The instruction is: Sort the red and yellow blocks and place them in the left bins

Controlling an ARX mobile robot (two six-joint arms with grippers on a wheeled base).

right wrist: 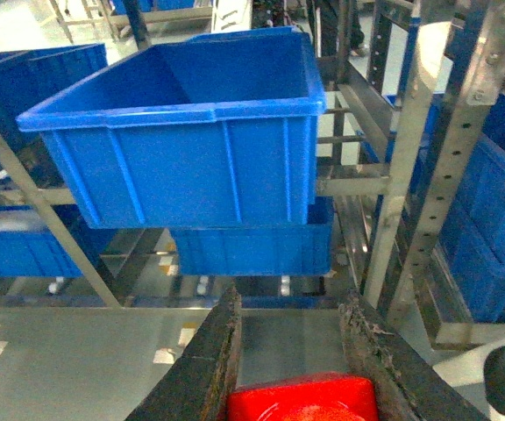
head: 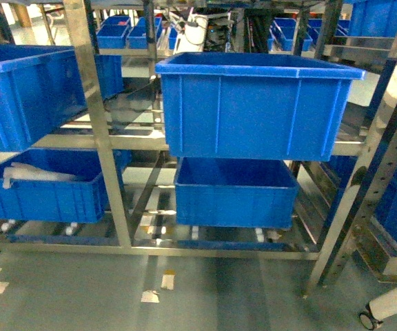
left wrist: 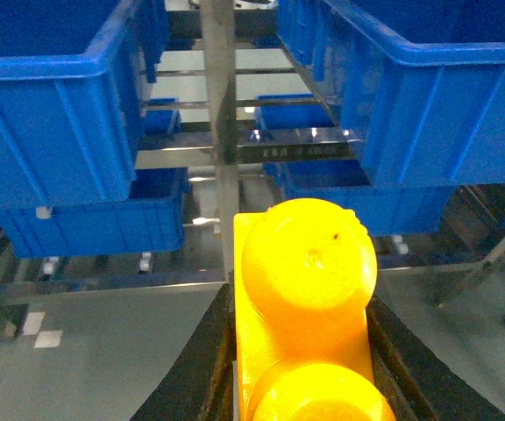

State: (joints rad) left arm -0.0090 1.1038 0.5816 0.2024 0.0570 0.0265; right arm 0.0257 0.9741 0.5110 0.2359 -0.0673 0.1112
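The left end effector [left wrist: 305, 368] held a yellow block [left wrist: 309, 298] and the right end effector [right wrist: 296, 386] a red block [right wrist: 305, 405]. Both should rise above the left upper bin [left wrist: 51, 114] ahead before release.

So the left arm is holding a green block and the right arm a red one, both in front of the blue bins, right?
Not quite. The block between the left gripper's fingers is yellow, not green, as the left wrist view shows. The rest holds: the right gripper has a red block, and both face the blue bins on the metal rack.
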